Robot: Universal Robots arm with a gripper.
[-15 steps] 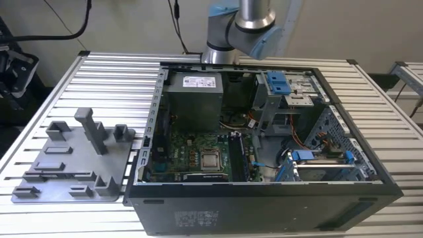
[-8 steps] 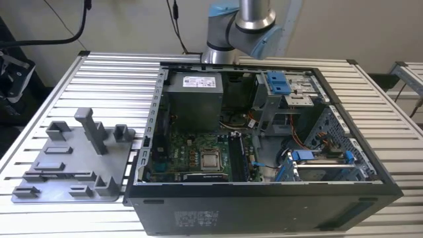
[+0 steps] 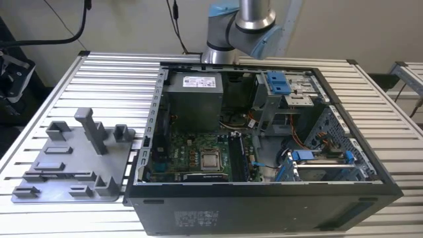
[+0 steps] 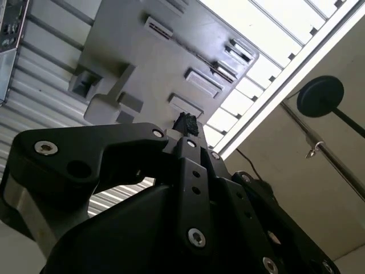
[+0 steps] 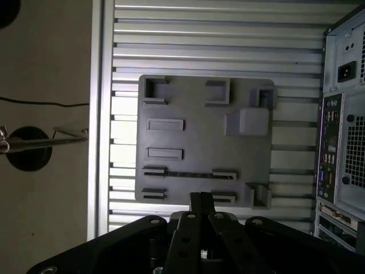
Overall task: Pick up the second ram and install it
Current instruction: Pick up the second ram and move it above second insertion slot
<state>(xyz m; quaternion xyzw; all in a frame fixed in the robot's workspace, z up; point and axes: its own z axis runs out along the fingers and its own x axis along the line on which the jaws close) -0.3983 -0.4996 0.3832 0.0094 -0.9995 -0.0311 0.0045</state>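
Gripper (image 5: 201, 197), jaws pressed together around nothing, hovers over the gray tray (image 5: 199, 131); the second ram (image 5: 188, 173) lies just ahead of it.

An open computer case (image 3: 264, 210) sits on the slatted tabletop (image 3: 119, 74), showing its green motherboard (image 3: 188, 153) and blue drive clips (image 3: 281, 82). A grey fixture tray (image 3: 73, 166) lies just beside it, toward the exterior view's left. The arm (image 3: 241, 25) rises at the tabletop's far edge.
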